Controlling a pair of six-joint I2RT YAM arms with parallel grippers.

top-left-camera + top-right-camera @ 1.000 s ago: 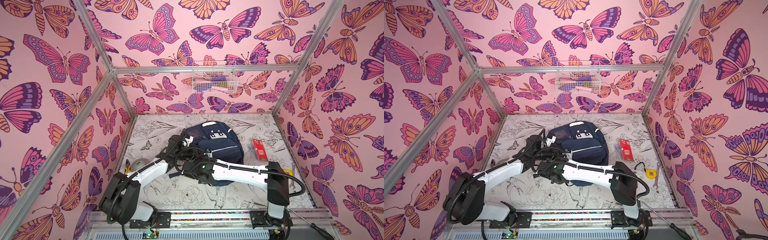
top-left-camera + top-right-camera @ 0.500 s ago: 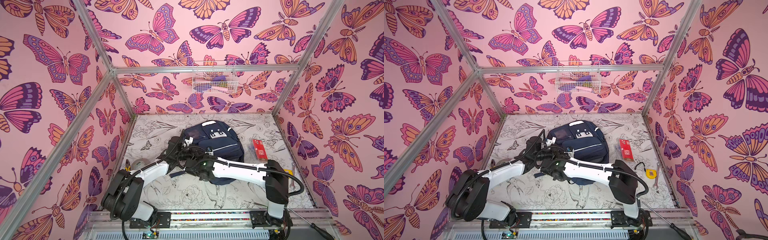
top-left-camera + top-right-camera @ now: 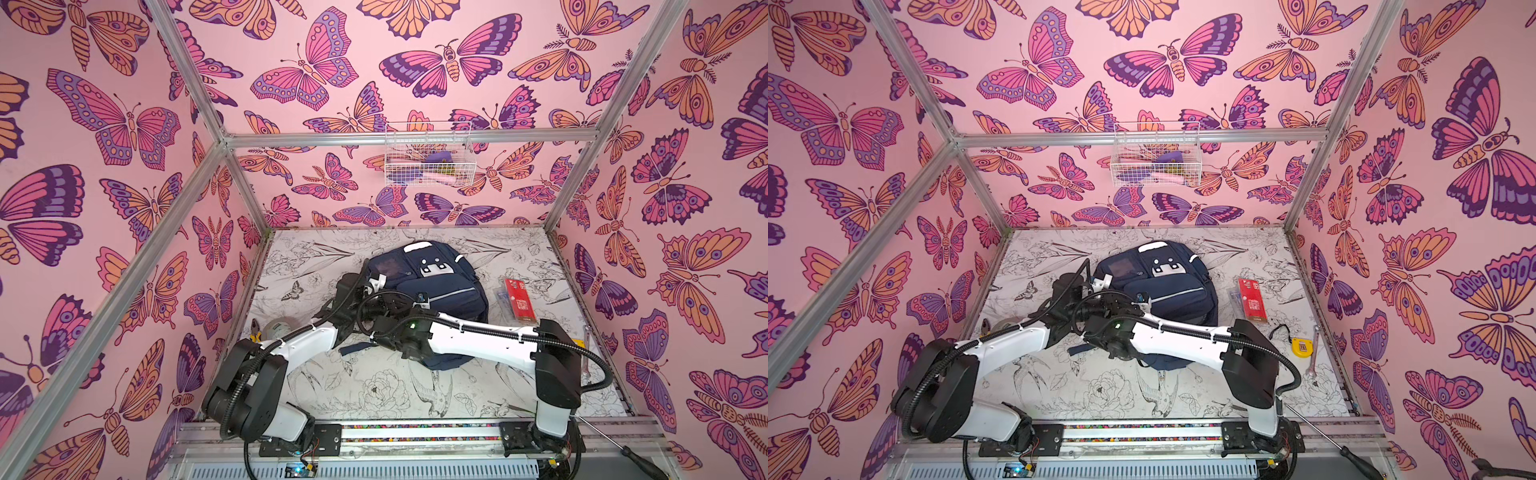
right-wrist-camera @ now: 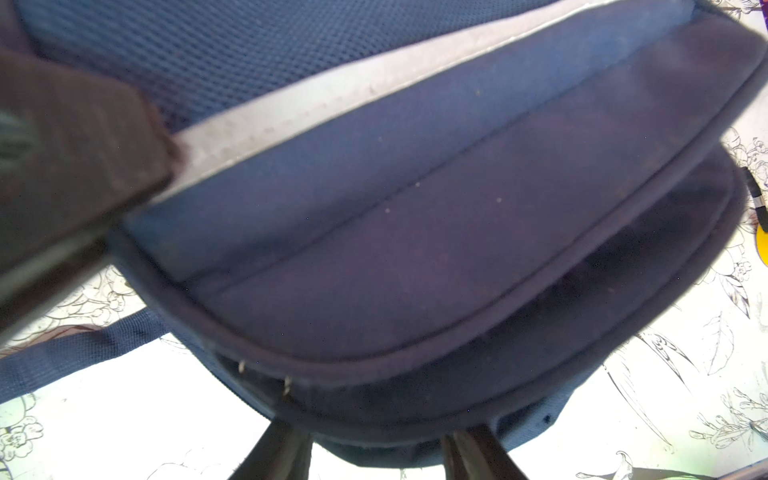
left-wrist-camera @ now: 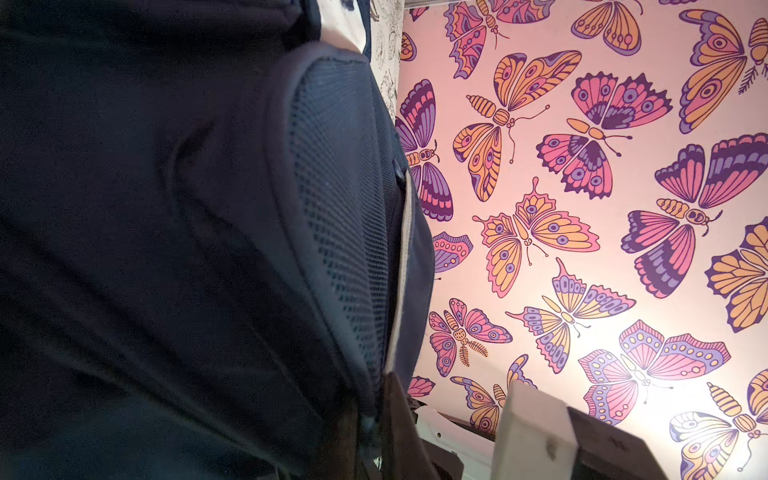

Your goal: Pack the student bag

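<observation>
The student bag (image 3: pixel 440 286) (image 3: pixel 1167 291), navy with white stripes and a white patch, lies on the table toward the back. My left gripper (image 3: pixel 374 283) (image 3: pixel 1102 282) is at the bag's left side. In the left wrist view my left gripper (image 5: pixel 374 419) is shut, pinching a fold of the student bag (image 5: pixel 166 208) beside its mesh panel. My right gripper (image 3: pixel 419 299) (image 3: pixel 1141 297) reaches across to the bag's left front. In the right wrist view my right gripper (image 4: pixel 380 440) is open, and the lower rim of the student bag (image 4: pixel 415 270) sits between its two fingers (image 4: pixel 286 453).
A red box (image 3: pixel 517 299) lies right of the bag. A yellow tape measure (image 3: pixel 1300 347) and a wrench (image 3: pixel 1314 353) are near the right wall. A tape roll (image 3: pixel 278 328) sits at the left. A wire basket (image 3: pixel 428 162) hangs on the back wall.
My right gripper's fingers have come closer together around the bag's rim. The left gripper keeps its pinch on the bag, and both arms have barely shifted.
</observation>
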